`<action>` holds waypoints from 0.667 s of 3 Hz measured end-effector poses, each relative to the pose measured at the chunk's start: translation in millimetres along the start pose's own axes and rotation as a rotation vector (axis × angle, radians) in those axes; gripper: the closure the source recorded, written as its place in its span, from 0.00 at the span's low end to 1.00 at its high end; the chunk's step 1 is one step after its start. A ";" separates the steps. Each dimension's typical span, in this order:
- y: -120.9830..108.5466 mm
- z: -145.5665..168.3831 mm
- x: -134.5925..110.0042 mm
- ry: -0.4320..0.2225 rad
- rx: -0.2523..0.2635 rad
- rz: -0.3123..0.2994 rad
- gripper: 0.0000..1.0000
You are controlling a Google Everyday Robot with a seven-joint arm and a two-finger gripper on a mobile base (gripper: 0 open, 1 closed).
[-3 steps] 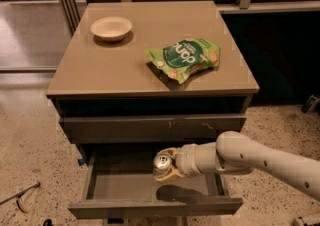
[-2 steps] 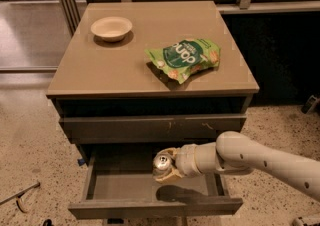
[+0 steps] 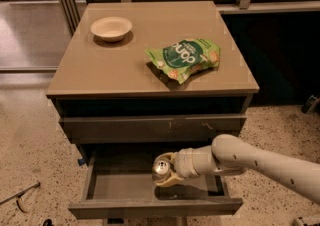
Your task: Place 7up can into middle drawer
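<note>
- The gripper has moved down a little since the earlier frame: the gripper (image 3: 168,173) is still hanging over the open middle drawer (image 3: 125,186), pinching the 7up can (image 3: 161,168).
- The can's shiny top is facing the camera; whether the can is touching the drawer floor cannot be told.
- The arm (image 3: 260,162) is running off the right edge.
- The drawer's rear is lying in shadow under the scratched drawer front (image 3: 150,129).
- Farther back, a green snack bag (image 3: 185,57) and a bowl (image 3: 111,27) are resting on the cabinet top (image 3: 110,72).

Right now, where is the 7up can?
In the camera view, low centre: the 7up can is held in the gripper above the open middle drawer.
</note>
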State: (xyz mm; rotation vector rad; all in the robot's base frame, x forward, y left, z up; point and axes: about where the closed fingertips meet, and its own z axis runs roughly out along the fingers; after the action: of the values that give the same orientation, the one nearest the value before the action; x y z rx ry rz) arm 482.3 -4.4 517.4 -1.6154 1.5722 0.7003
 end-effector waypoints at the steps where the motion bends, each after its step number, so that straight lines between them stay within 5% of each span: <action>1: -4.3 14.4 15.5 0.002 -0.023 -0.013 1.00; 2: -6.0 24.4 36.4 0.020 -0.030 0.001 1.00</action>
State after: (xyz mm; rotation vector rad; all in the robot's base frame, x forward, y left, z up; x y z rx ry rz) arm 494.5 -5.4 475.0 -1.6480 1.5839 0.7141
